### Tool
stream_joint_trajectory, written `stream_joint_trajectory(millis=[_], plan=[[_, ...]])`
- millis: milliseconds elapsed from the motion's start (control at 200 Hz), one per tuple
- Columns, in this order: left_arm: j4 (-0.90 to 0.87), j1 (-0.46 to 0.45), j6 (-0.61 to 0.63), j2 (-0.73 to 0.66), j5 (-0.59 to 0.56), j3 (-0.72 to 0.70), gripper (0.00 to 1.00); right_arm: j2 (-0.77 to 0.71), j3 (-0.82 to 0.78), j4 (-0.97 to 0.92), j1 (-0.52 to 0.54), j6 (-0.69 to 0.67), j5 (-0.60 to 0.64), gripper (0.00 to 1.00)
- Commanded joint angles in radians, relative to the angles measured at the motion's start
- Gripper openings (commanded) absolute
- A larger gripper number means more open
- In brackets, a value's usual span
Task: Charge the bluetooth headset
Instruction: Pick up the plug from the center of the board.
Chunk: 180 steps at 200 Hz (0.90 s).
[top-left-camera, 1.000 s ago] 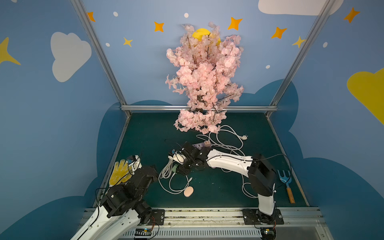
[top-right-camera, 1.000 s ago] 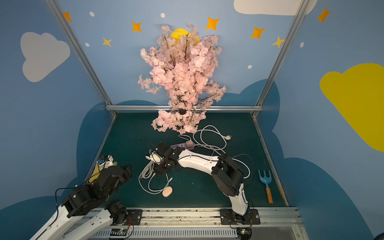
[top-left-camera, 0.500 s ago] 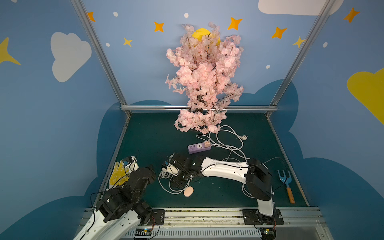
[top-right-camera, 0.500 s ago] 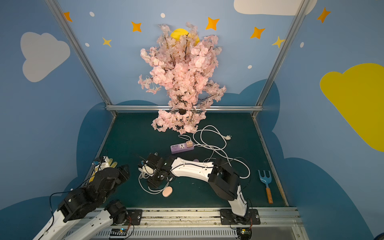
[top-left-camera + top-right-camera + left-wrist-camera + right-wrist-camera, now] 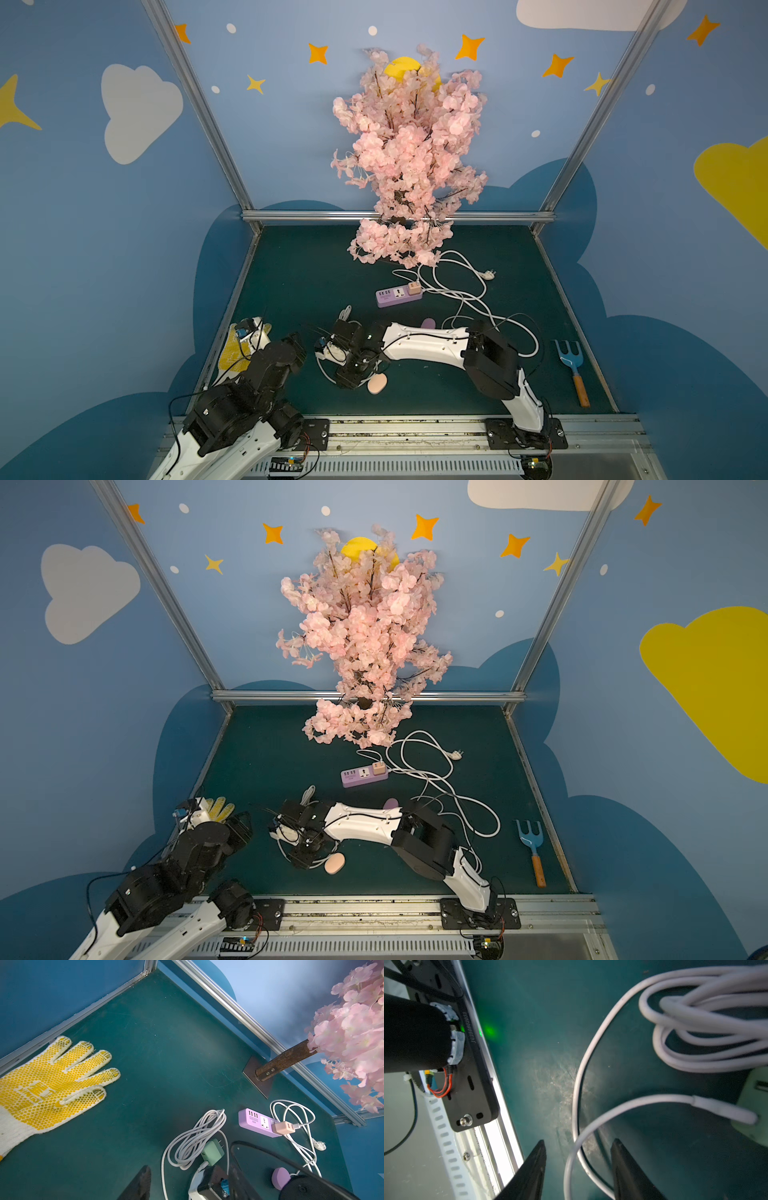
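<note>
Two small oval cases lie on the green mat: a peach one (image 5: 377, 384) (image 5: 334, 862) and a lilac one (image 5: 428, 322) (image 5: 280, 1178). Which of them is the bluetooth headset I cannot tell. My right gripper (image 5: 351, 374) (image 5: 305, 856) (image 5: 579, 1140) is low over the mat beside the peach case. It is open, with loose strands of a white cable (image 5: 576, 1105) running between its fingers. That cable is coiled (image 5: 199, 1136) and plugged into a green charger (image 5: 213, 1152). My left gripper (image 5: 297, 343) (image 5: 190, 1167) is open and empty, to the left of the coil.
A purple power strip (image 5: 397, 296) (image 5: 257, 1122) with a pink charger plugged in lies mid-mat, its white cord (image 5: 469, 291) looping to the right. A yellow dotted glove (image 5: 47, 1088) lies by the left wall. A pink blossom tree (image 5: 409, 166) stands at the back, and a blue hand rake (image 5: 571, 365) at the right.
My right arm has swung from near the power strip toward the front, down over the cable coil, and its jaws have narrowed a little. The left arm has barely moved.
</note>
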Motion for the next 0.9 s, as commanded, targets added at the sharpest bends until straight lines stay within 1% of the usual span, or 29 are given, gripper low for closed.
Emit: stream_joint_trajectory(millis=[0,80,130,230,280,581,611,676,736,896], plan=[[0.033,0.004,0.028,0.033,0.002,0.005,0.60,0.032,0.052,-0.029,-0.001,-0.001,0.013,0.45],[0.051,0.004,0.039,0.047,0.012,0.007,0.60,0.031,0.054,-0.022,-0.009,0.005,0.006,0.38],[0.058,0.004,0.046,0.051,0.015,0.007,0.60,0.023,0.049,-0.020,-0.015,0.005,-0.001,0.31],[0.069,0.004,0.055,0.055,0.020,0.003,0.60,0.009,0.040,-0.022,-0.033,0.000,-0.019,0.11],[0.076,0.005,0.058,0.056,0.024,-0.002,0.60,0.000,0.037,-0.026,-0.044,-0.001,-0.028,0.00],[0.123,0.008,0.070,0.064,0.052,-0.022,0.60,-0.105,0.015,-0.051,-0.108,-0.054,-0.036,0.00],[0.126,0.010,0.071,0.065,0.056,-0.021,0.61,-0.120,0.013,-0.053,-0.117,-0.060,-0.047,0.00],[0.137,0.012,0.075,0.070,0.064,-0.021,0.69,-0.162,-0.004,-0.051,-0.139,-0.079,-0.087,0.00],[0.149,0.011,0.077,0.077,0.075,-0.021,0.74,-0.198,-0.023,-0.041,-0.161,-0.107,-0.151,0.00],[0.211,0.014,0.100,0.112,0.136,-0.025,0.76,-0.261,-0.026,-0.084,-0.238,-0.165,-0.320,0.00]])
